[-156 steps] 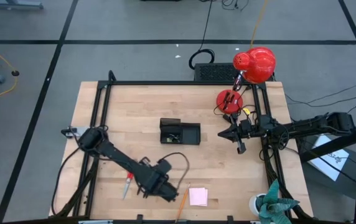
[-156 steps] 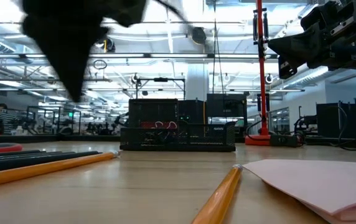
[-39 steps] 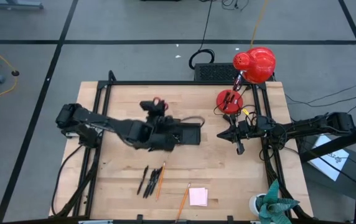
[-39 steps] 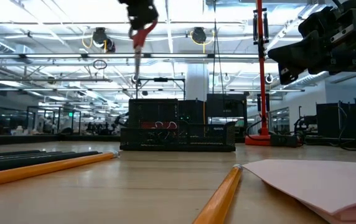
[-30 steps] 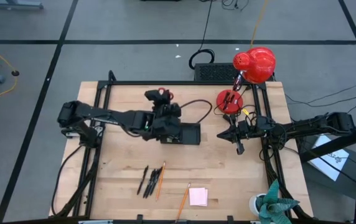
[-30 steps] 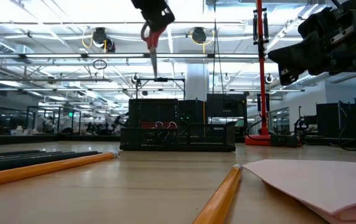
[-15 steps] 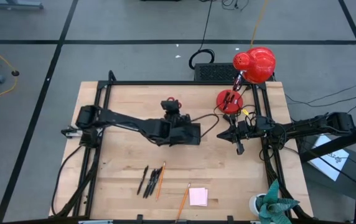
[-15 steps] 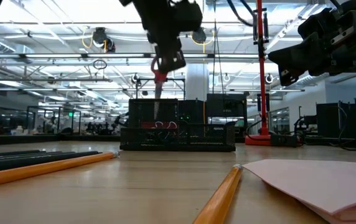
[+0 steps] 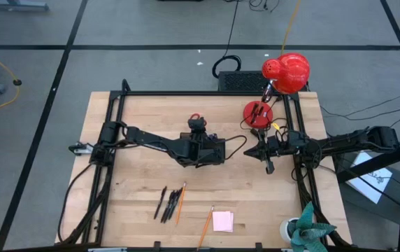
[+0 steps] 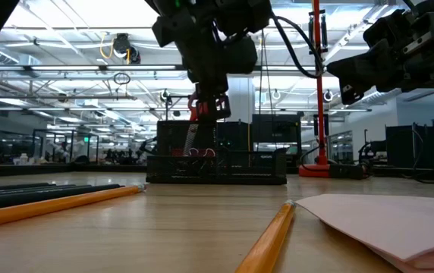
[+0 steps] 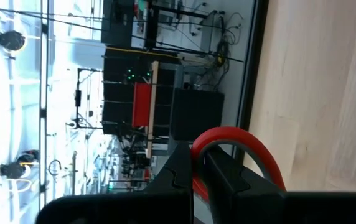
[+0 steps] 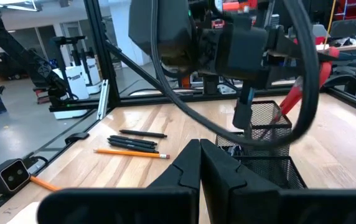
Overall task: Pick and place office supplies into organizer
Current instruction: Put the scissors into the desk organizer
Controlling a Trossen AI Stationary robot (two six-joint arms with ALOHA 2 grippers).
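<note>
My left gripper [image 9: 197, 130] hovers over the black mesh organizer [image 9: 215, 151], shut on the red-handled scissors [image 10: 195, 114]. The scissors' blades [image 10: 189, 141] point down at the organizer's taller section [image 10: 194, 140]. The organizer also shows in the right wrist view [image 12: 271, 146]. Black pens [image 9: 166, 204], one orange pencil beside them [image 9: 180, 203], another orange pencil [image 9: 205, 227] and the pink sticky-note pad [image 9: 222, 221] lie near the table's near edge. My right gripper [image 9: 258, 150] is shut and empty, to the right of the organizer. My left gripper pinches the scissors' red handle loop [image 11: 240, 144] between its two fingers [image 11: 181, 171]; part of the loop sticks out past the fingertips. The fingers come from the side. The scissors hang slanted, blades down, over the organizer; whether the tips touch it I cannot tell.
A red lamp with a round base [image 9: 258, 112] stands at the far right corner, its head [image 9: 287, 71] beyond the table edge. A green plant-like object [image 9: 308, 227] stands at the near right corner. Black frame rails [image 9: 109, 168] run along the table's left and right sides.
My left gripper has carried the scissors up and toward the table's far edge, from the near side of the organizer to over its taller section. The scissors have stayed shut in the hold, and their blades now hang at the organizer's level.
</note>
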